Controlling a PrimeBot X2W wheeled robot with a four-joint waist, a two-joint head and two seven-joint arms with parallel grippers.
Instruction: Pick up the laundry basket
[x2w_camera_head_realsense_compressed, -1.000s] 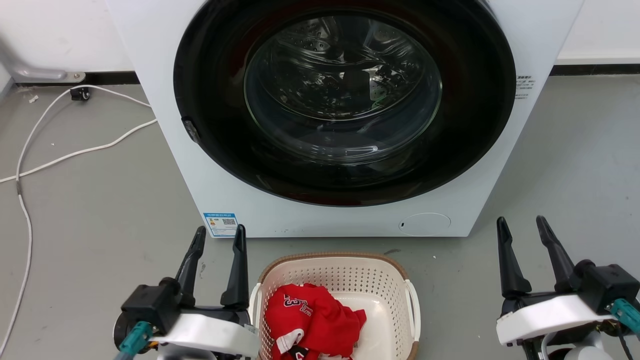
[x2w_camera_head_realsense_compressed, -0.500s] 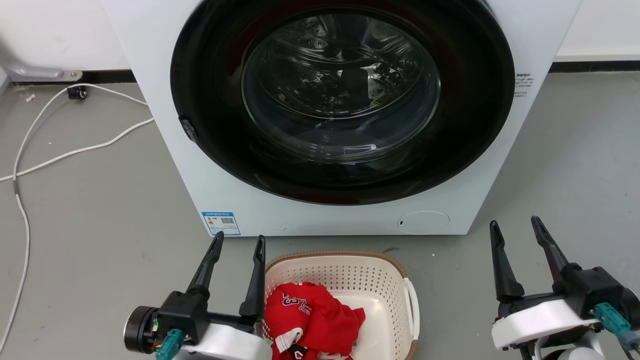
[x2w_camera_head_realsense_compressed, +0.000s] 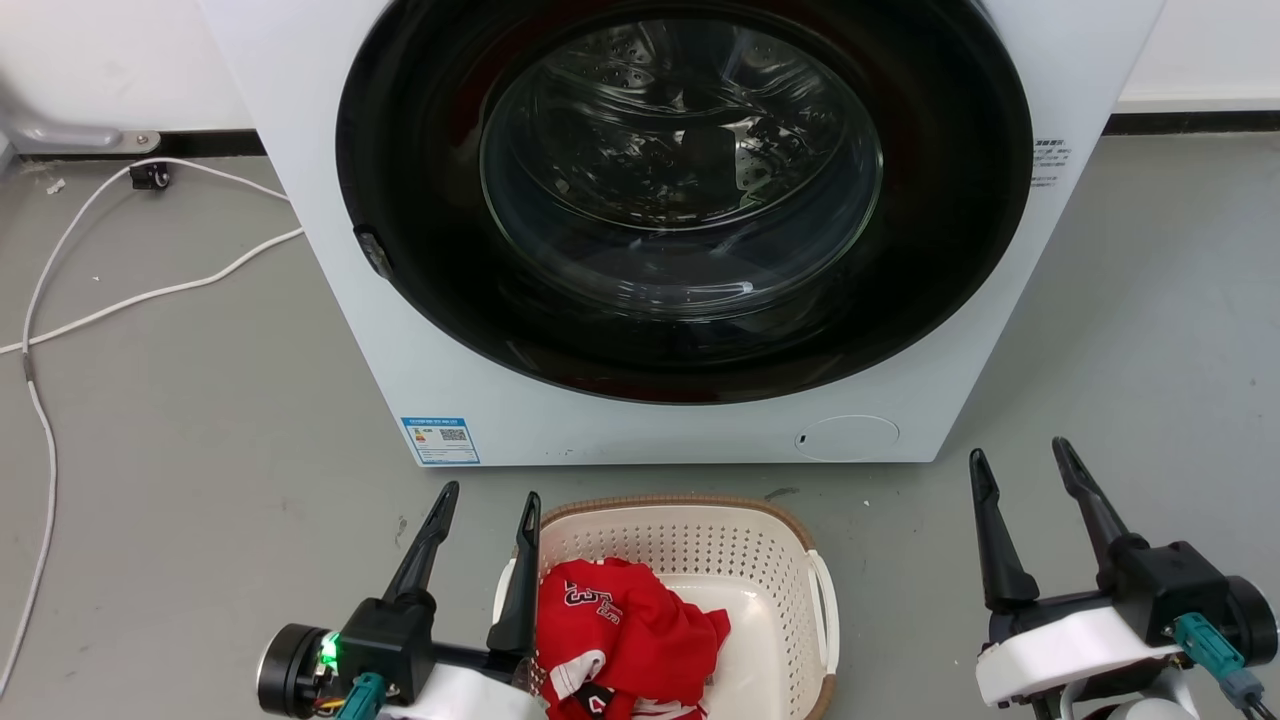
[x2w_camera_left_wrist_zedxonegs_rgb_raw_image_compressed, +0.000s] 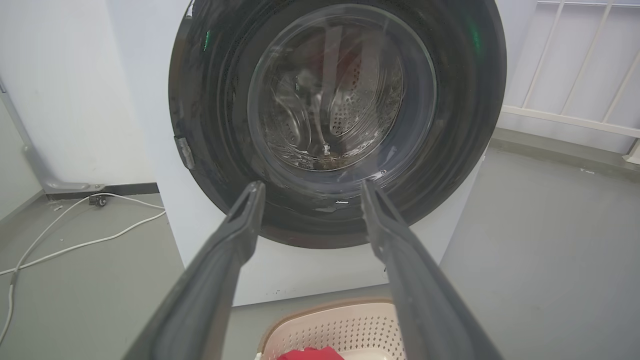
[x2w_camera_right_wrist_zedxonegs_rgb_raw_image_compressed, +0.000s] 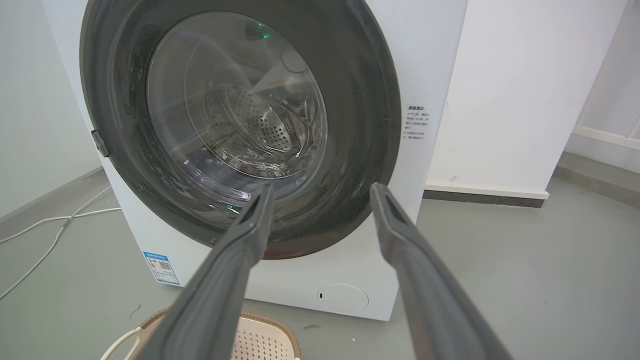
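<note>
**Basket on the floor between your arms, left arm nearer.**

The cream-white perforated plastic laundry basket (x2w_camera_head_realsense_compressed: 680, 545), rounded-rectangular with a brown woven-look rim, sits on the grey floor (x2w_camera_head_realsense_compressed: 200, 400) before the white front-loading washing machine (x2w_camera_head_realsense_compressed: 300, 150), with a crumpled red jersey (x2w_camera_head_realsense_compressed: 630, 630) inside. Your left gripper (x2w_camera_head_realsense_compressed: 492, 492) is empty, its fingers (x2w_camera_head_realsense_compressed: 521, 585) spread, the inner one right at the basket's left rim. The right gripper (x2w_camera_head_realsense_compressed: 1017, 449), equally spread and empty, hangs well apart to its right. The basket's near end is cropped, so its long axis is unclear.

The left gripper (x2w_camera_left_wrist_zedxonegs_rgb_raw_image_compressed: 311, 186) is seen with fingers spread wide before the washing machine (x2w_camera_left_wrist_zedxonegs_rgb_raw_image_compressed: 340, 100). At six o'clock the laundry basket (x2w_camera_left_wrist_zedxonegs_rgb_raw_image_compressed: 345, 325) is seen, holding a red garment (x2w_camera_left_wrist_zedxonegs_rgb_raw_image_compressed: 310, 354). A white cable (x2w_camera_left_wrist_zedxonegs_rgb_raw_image_compressed: 75, 245) is laid at eight o'clock.
</note>
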